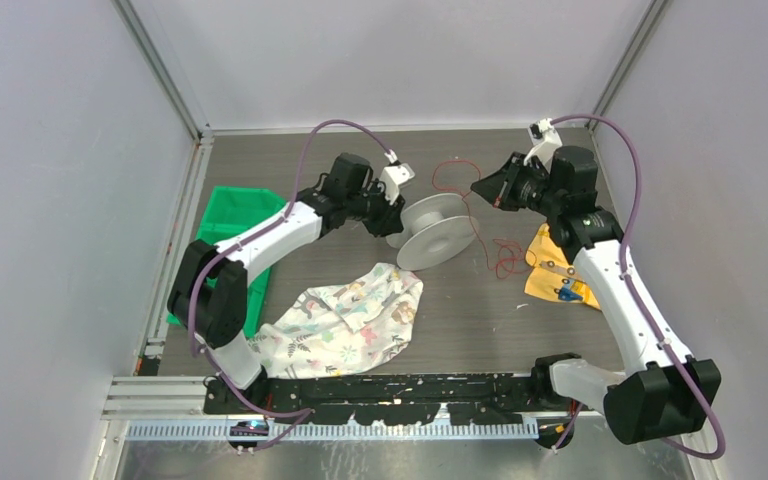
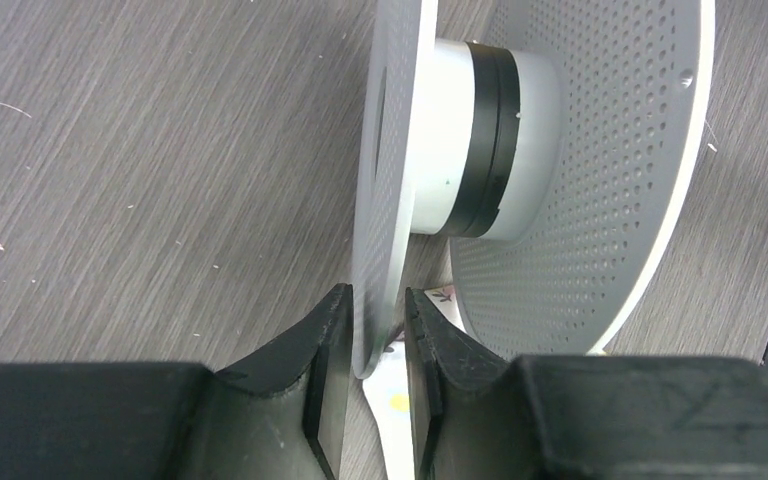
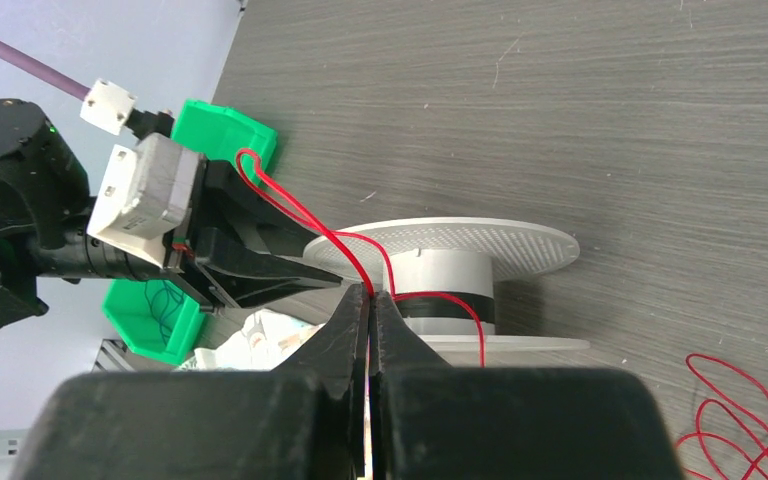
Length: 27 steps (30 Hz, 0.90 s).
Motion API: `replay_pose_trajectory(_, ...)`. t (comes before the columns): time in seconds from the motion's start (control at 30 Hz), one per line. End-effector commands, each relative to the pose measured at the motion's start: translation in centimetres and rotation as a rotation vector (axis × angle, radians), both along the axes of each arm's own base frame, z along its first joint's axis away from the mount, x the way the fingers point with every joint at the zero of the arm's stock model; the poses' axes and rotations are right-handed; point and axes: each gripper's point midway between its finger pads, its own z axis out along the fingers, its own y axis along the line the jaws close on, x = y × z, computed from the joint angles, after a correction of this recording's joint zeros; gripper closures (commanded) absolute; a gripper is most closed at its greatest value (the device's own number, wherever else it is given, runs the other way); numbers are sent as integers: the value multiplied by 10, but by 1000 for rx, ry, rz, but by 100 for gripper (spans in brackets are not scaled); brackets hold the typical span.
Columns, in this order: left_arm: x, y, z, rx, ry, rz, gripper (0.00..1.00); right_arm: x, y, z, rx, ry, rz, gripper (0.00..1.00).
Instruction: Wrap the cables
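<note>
While the left pincer (image 2: 378, 305) clamps one flange of the grey spool (image 1: 432, 232) on the bench (image 1: 460, 320), the right pincer (image 3: 371, 295) is pinched shut on the red cable (image 3: 355, 270) well away from the spool's hub — more of it lies in loose loops nearby.

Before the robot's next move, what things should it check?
1. The left end effector grips the spool by its flange rim: ok.
2. The right end effector pinches the red wire: ok.
3. Wire runs from the pinch to the hub: no.
4. Wire end fastened on the hub: no.
5. The loose coil on the table is free of knots: cannot tell.
</note>
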Motion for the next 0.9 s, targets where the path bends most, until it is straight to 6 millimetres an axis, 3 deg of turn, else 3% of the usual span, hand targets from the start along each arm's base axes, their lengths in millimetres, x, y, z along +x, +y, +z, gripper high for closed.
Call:
replay_pose_trajectory(0.0,7,-4,39,-60,-72,14,72,2,4,14,14,-28,24,99)
replay_pose_trajectory(0.2,10,-8,50,-107,-88,32,69,2,7,10,29,-2,33,99)
replay_pose_trajectory(0.43,8,-12,45,-143,-31,58,68,1,14,-1,56,98,62,99)
replay_pose_trajectory(0.67,4,-12,52,-153,-34,45,67,2,23,8,92,96,106,100)
replay_pose_trajectory(0.87,7,-13,62,-152,-55,39,65,5,28,3,82,93,115,99)
